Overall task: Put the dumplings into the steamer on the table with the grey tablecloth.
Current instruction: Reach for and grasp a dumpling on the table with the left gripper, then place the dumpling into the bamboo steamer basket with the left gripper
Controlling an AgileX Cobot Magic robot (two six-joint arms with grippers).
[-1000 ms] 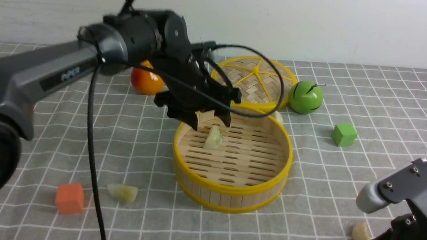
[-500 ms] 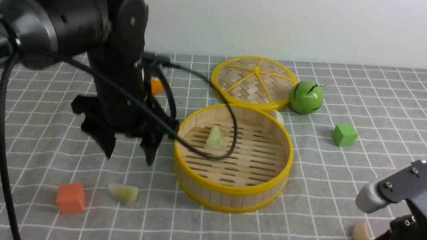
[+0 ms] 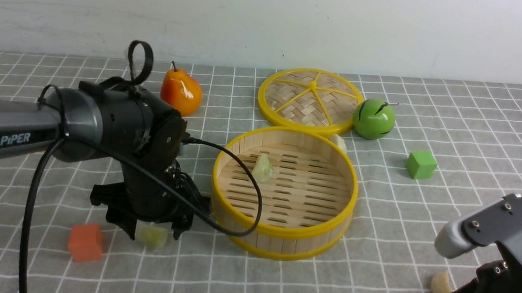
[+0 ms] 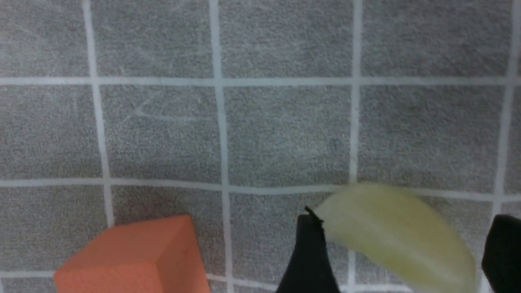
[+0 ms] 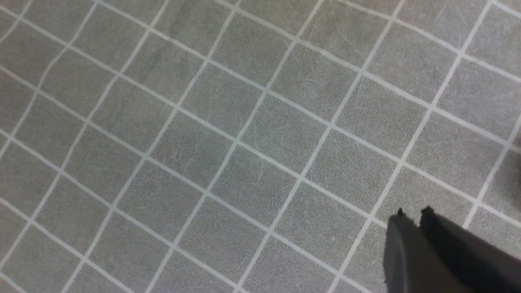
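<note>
One pale green dumpling [image 3: 262, 167] lies on the slatted floor of the steamer [image 3: 283, 231]. A second green dumpling [image 3: 151, 237] [image 4: 390, 232] rests on the grey tablecloth [image 3: 447, 130] left of the steamer. My left gripper [image 3: 152, 234] [image 4: 406, 219] is lowered over it, open, one finger on each side, with a gap at one finger. A cream dumpling [image 3: 341, 143] peeks out behind the steamer. Another cream dumpling [image 3: 441, 283] lies beside my right arm [image 3: 498, 269]. My right gripper [image 5: 411, 215] is shut on nothing above bare cloth.
An orange cube [image 3: 85, 241] [image 4: 134, 260] sits just left of the left gripper. The woven lid [image 3: 310, 99] lies behind the steamer, with an orange pear [image 3: 180, 92] to its left and a green round fruit [image 3: 374, 118] to its right. A green cube [image 3: 421, 164] stands right of the steamer.
My left arm has swung from above the steamer to the left and down, so its open fingers now straddle the green dumpling on the cloth. The right arm has stayed put.
</note>
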